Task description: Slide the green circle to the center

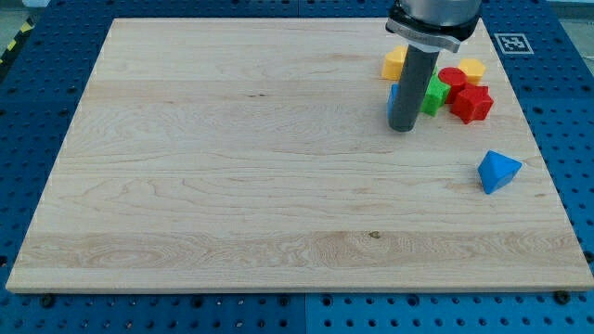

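Our tip (401,128): it rests on the surface (232,186) in the upper right of the frame, at the left edge of the block cluster — the rod above it covers part of that cluster.
Hand: we carry none; the arm ends in the plain dark rod.
Green block (433,94): just right of the rod, partly hidden by it; its shape we cannot make out, and we cannot tell whether this is the circle.
Blue block (393,96): only a sliver shows at the rod's left edge.
Yellow block (393,62): above the tip, at the cluster's upper left, partly behind the rod.
Red blocks: a rounded one (452,77) and, touching it below right, an angular one (473,103).
Second yellow block (472,68): at the cluster's upper right, beside the rounded red one.
Blue pyramid (497,172): alone, well apart — lower right of the cluster, near the surface's right edge.
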{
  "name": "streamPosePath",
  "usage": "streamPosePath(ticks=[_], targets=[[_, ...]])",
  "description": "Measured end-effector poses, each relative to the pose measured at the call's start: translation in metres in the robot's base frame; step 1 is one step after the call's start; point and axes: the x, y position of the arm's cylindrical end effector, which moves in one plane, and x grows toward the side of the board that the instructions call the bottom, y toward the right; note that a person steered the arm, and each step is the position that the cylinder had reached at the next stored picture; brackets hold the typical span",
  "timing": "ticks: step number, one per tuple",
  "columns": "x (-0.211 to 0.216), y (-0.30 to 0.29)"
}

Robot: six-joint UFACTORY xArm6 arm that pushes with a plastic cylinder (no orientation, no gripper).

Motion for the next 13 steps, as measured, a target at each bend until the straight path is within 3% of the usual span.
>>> streamPosePath(ticks=[1,2,3,4,5,6,9,13], targets=[[0.003,0.000],[0.035,-0.001],[0.104,-0.001],[0.143,0.041],[0.136,0.101],[0.131,0.110],[0.089,0.092],[0.074,0.101]])
